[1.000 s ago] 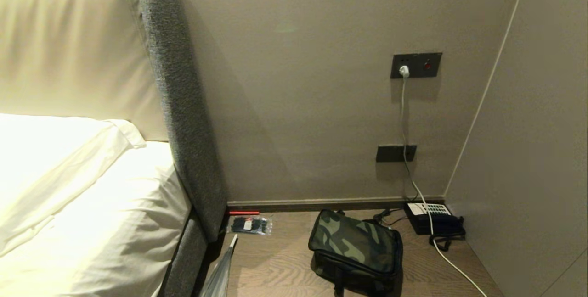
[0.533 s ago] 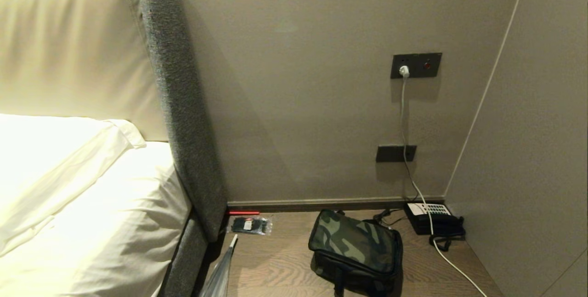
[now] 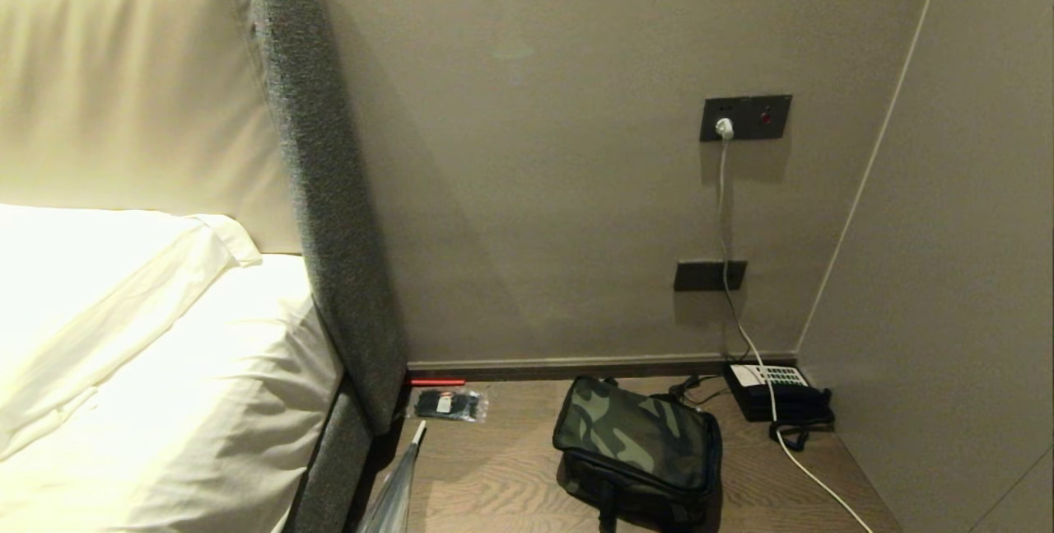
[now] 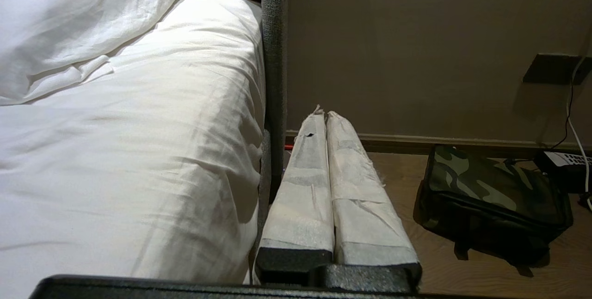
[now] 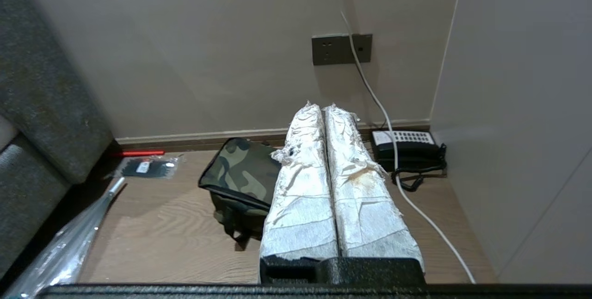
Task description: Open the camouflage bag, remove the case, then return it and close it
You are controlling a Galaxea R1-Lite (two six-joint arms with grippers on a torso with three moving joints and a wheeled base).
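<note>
Two grippers are raised and idle, neither showing in the head view, and both have their taped fingers pressed together with nothing between them. Going left to right: the bed (image 3: 165,368) fills the left side, then the packet of cable ties (image 3: 449,405) by the skirting, then the bag (image 3: 634,442) on the wood floor (image 3: 494,475), then the telephone (image 3: 778,391) in the corner. The left gripper (image 4: 322,116) hangs beside the bed's edge, and the bag (image 4: 495,202) lies well off to its right and lower. The right gripper (image 5: 322,108) points toward the wall with the bag (image 5: 240,174) just left of its fingers and below them, so the right arm looks the nearer. The bag is zipped, lid up, its long axis running from far left to near right. No case shows; presumably it is inside. A reach would go forward and down.
</note>
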